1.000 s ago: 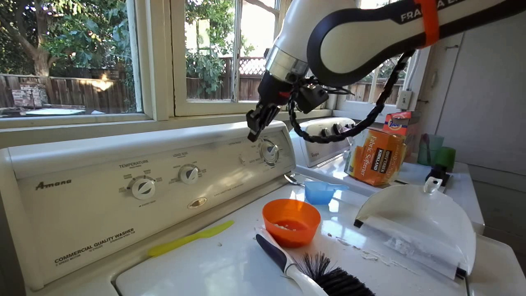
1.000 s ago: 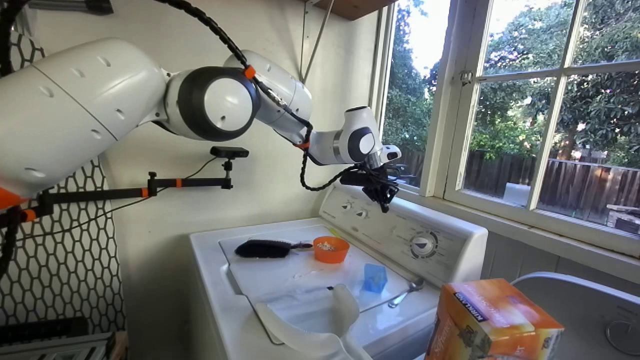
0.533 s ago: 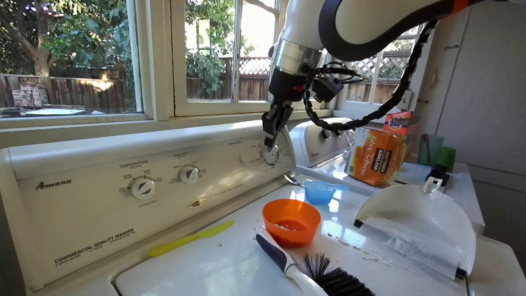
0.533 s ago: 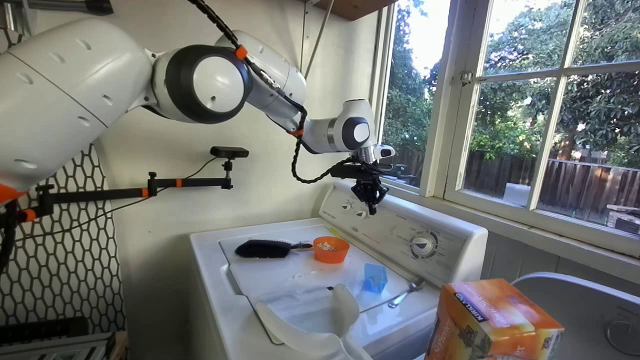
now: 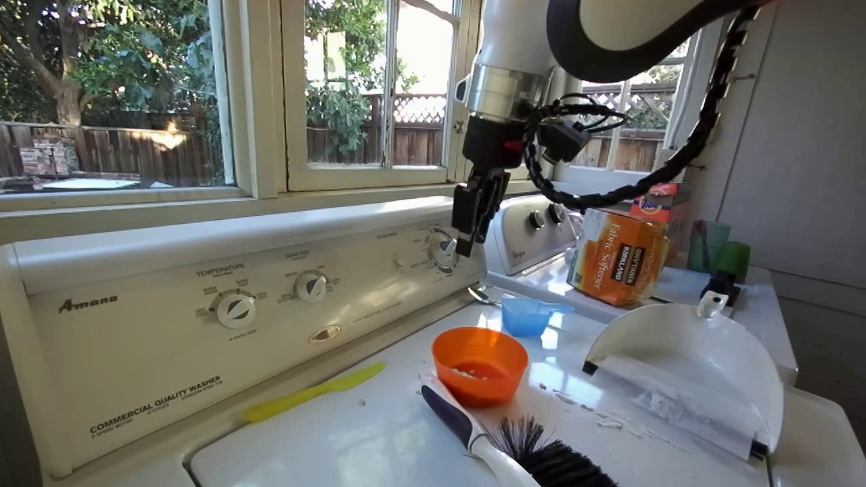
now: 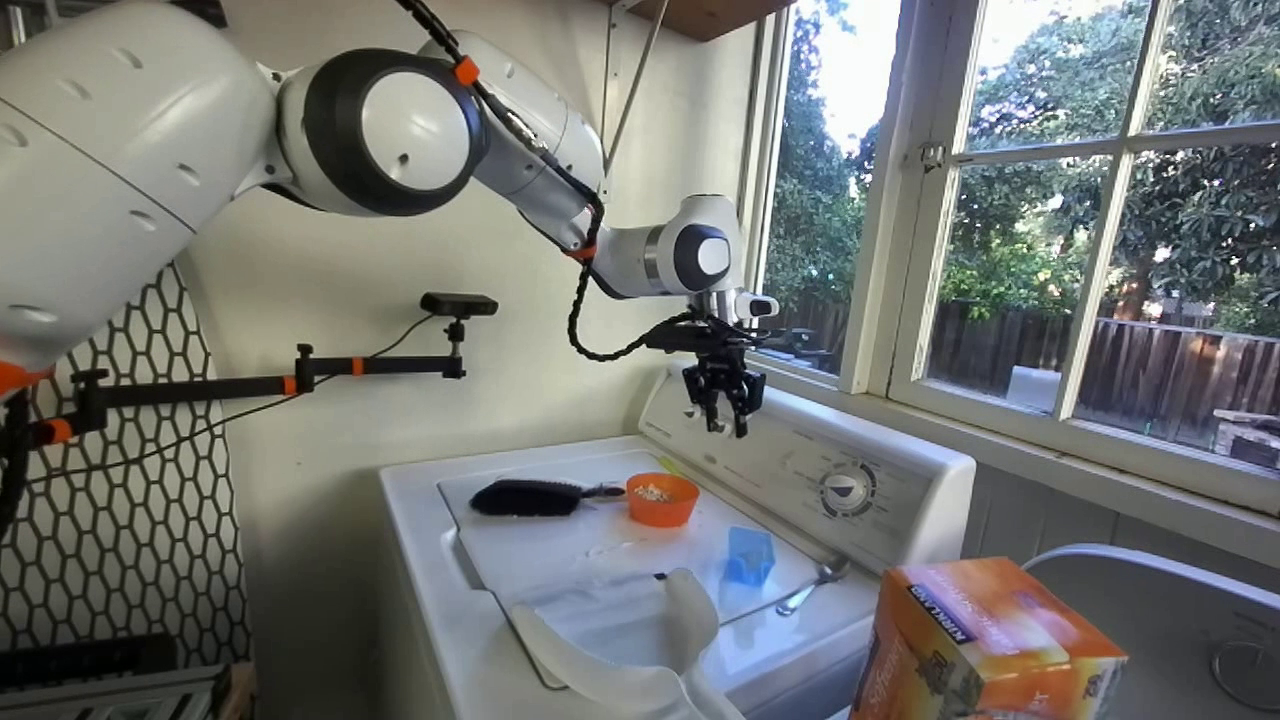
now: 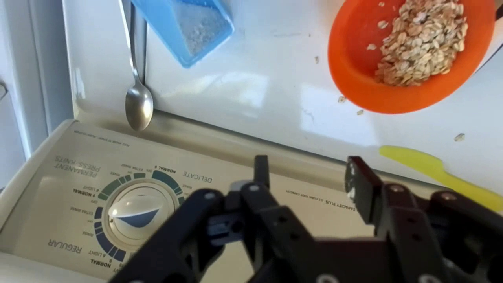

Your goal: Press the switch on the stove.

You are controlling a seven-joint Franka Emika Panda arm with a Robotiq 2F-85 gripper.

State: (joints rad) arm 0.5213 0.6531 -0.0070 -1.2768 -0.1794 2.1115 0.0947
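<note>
The washer, a cream-white appliance, has a slanted back panel (image 5: 365, 304) with three round dials in an exterior view. Two are the smaller dials (image 5: 236, 309) and the third is the large dial (image 5: 443, 250) at the panel's far end. Which part counts as the switch I cannot tell. My gripper (image 6: 727, 430) hangs pointing down over the panel, fingers parted, nothing between them. In the wrist view the gripper (image 7: 305, 167) has panel lettering visible between its fingertips, and the large dial (image 7: 135, 214) lies to its left. Contact with the panel cannot be made out.
On the washer's top are an orange bowl of oats (image 7: 416, 43), a blue scoop (image 7: 200, 27), a spoon (image 7: 139, 104), a yellow knife (image 5: 314, 392), a brush (image 6: 527, 497) and a dustpan (image 5: 690, 365). A softener box (image 5: 619, 257) stands by a smaller white appliance (image 5: 521, 237).
My gripper has gone from shut to open. It has swung to a more upright pose, shifting right and slightly down in an exterior view, away from the window side.
</note>
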